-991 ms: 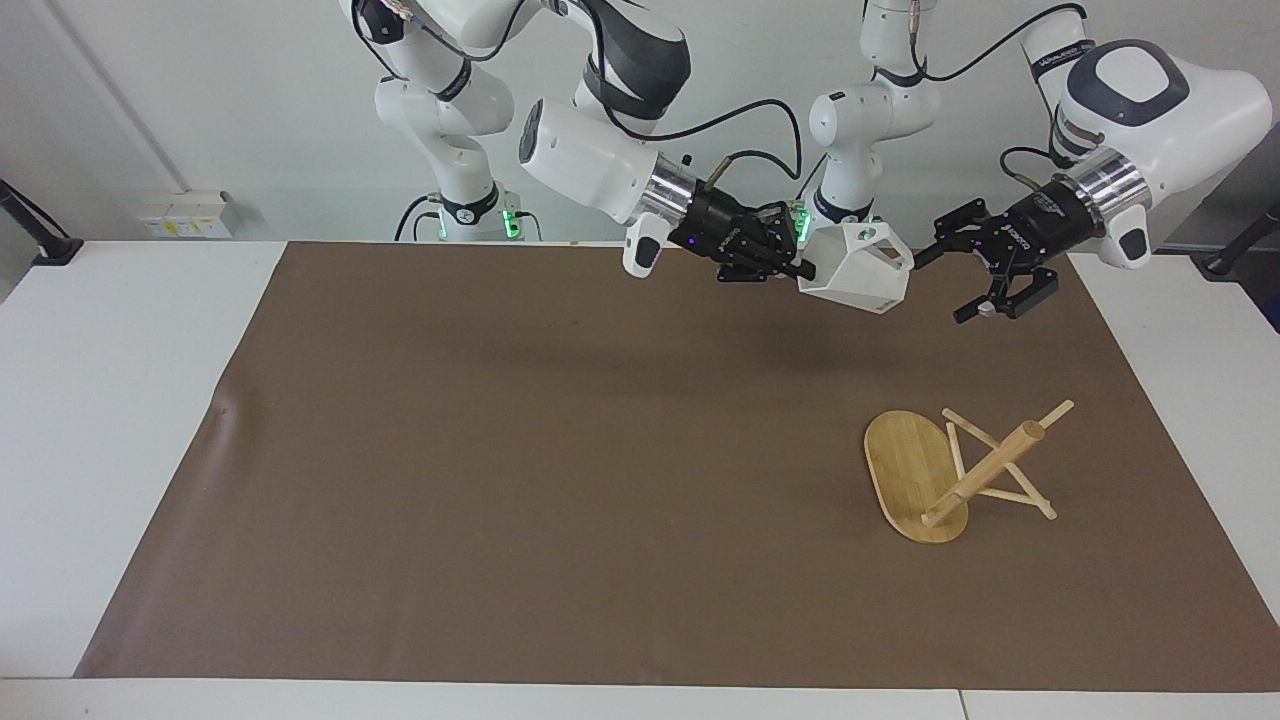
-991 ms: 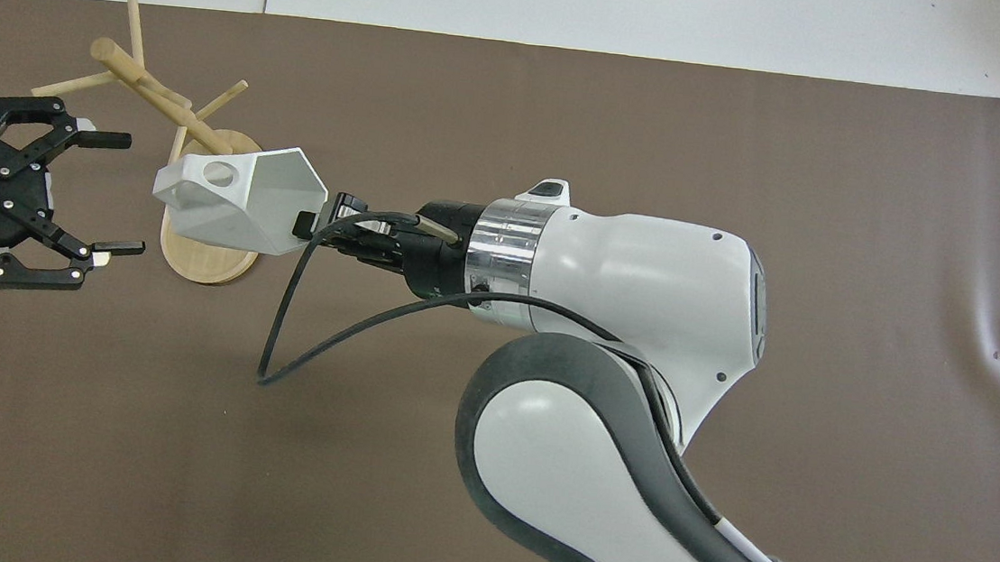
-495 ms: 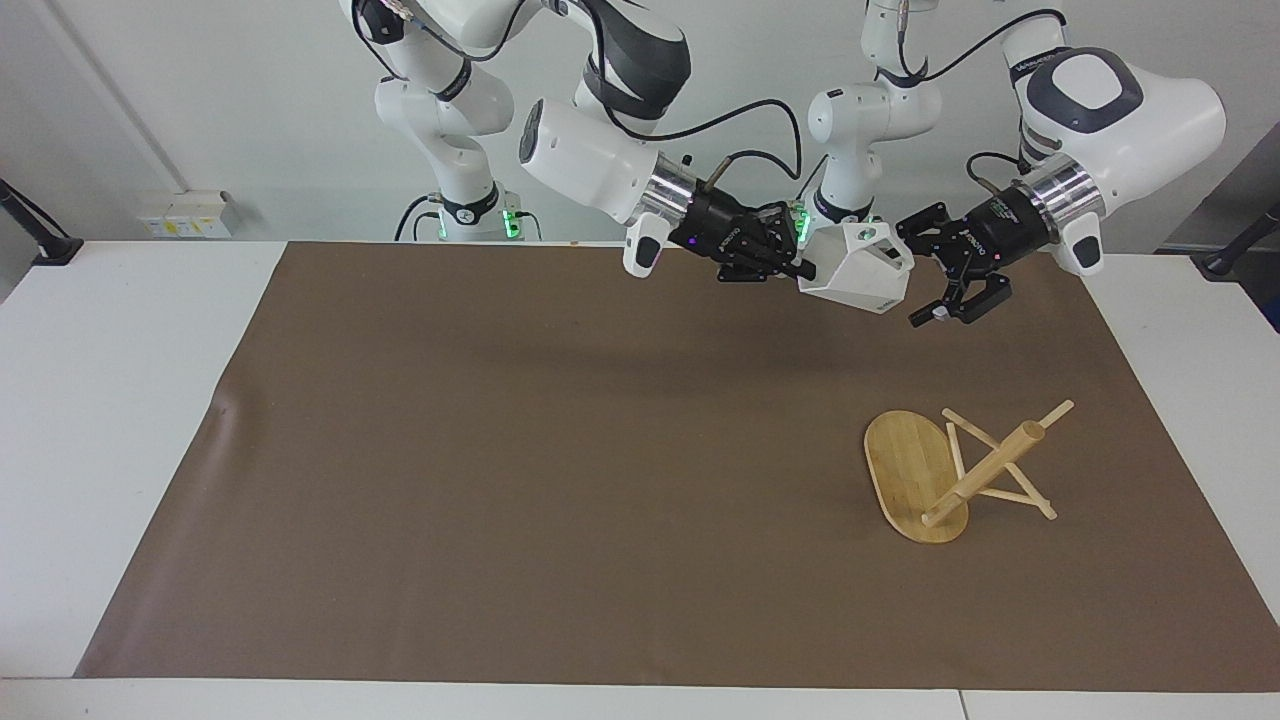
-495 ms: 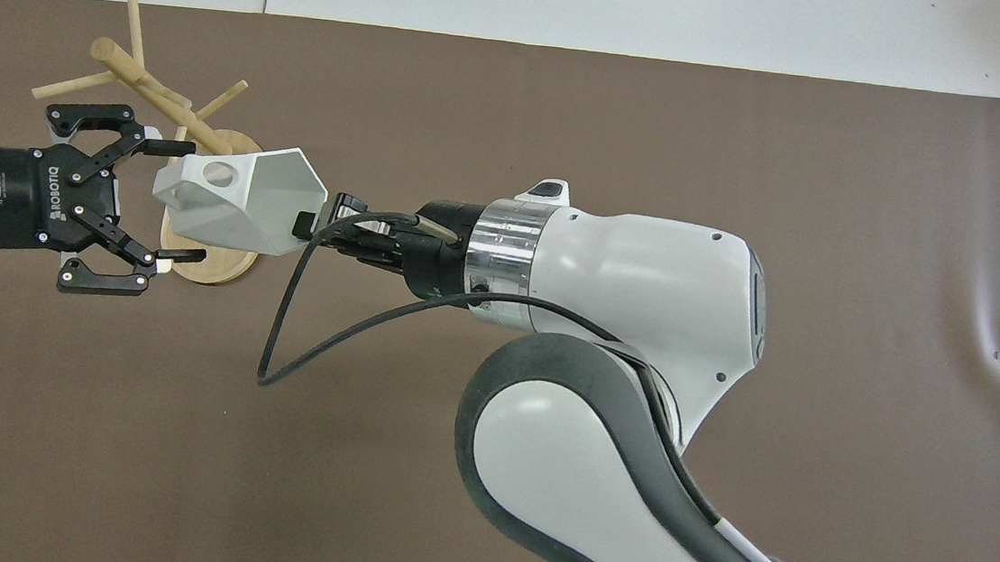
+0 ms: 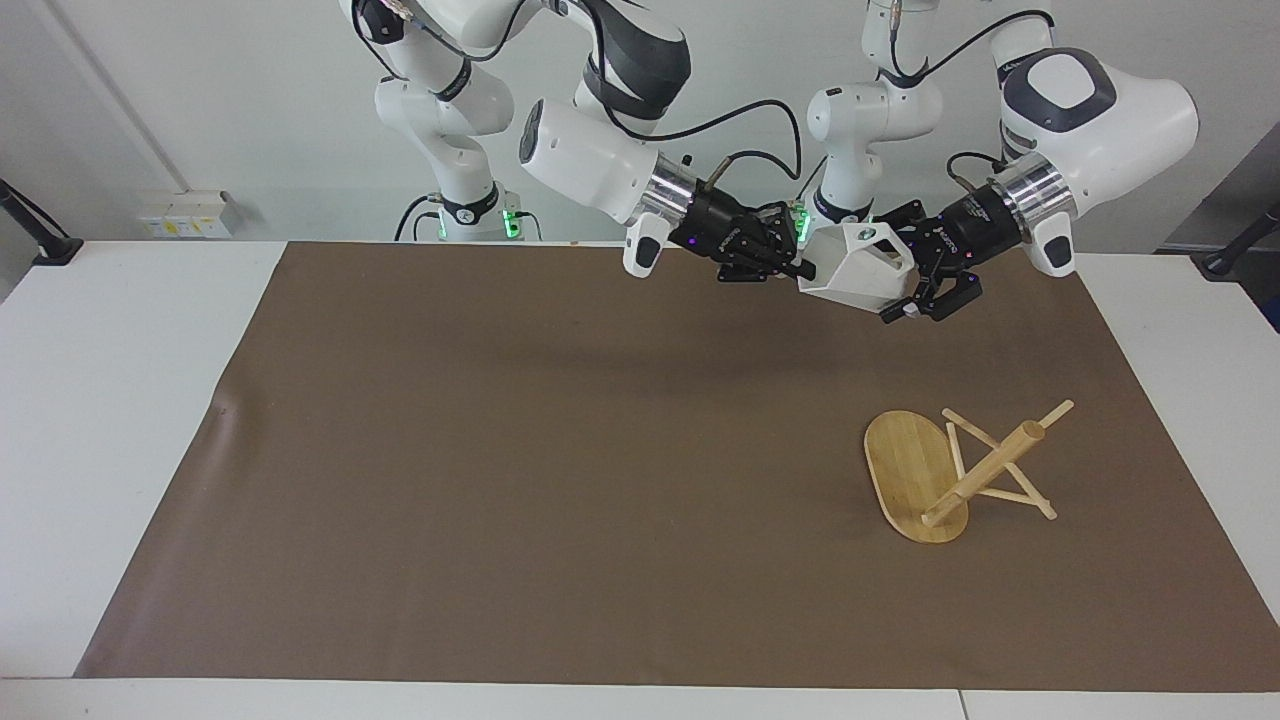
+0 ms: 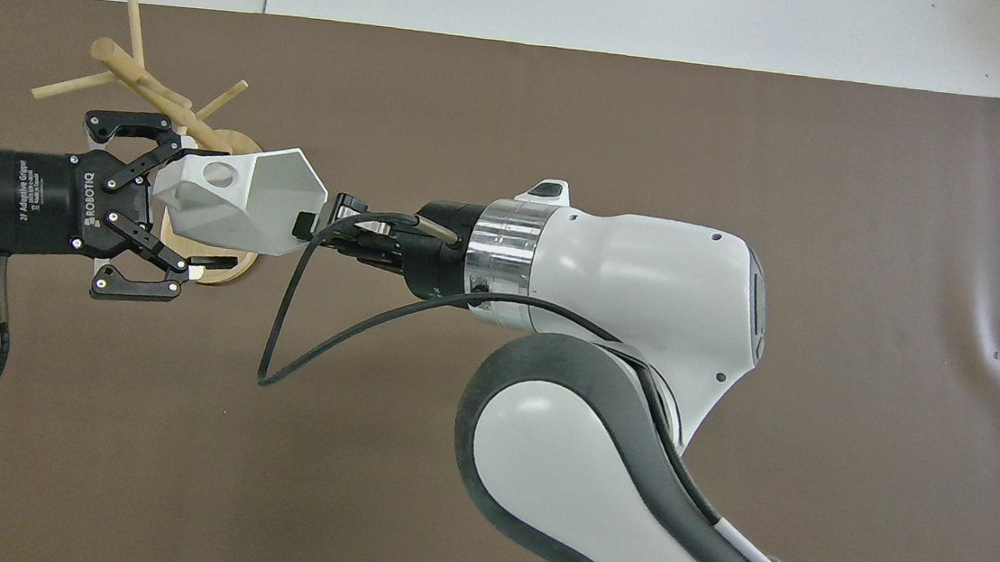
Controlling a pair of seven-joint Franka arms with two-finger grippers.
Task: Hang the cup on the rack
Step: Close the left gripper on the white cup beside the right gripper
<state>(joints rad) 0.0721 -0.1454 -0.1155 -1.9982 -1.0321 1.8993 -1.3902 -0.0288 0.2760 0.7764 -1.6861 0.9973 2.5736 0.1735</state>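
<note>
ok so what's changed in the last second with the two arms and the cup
The left gripper moved in toward the right arm's end and brought its jaws around the base end of the cup, keeping them wide open; a firm grip can't be confirmed. The right gripper kept its pinch on the cup's rim, and the rack stayed put.

White bench [image 5: 120, 420] under brown mat [image 5: 560, 450], mat edge rippled toward right arm's end. Plain pale wall [image 5: 250, 90] past bench. Socket box [image 5: 185, 214] low on wall. Even diffuse light, soft shadows.

White faceted cup [image 5: 853, 276] aloft; bamboo rack [image 5: 915, 476] standing upright
</note>
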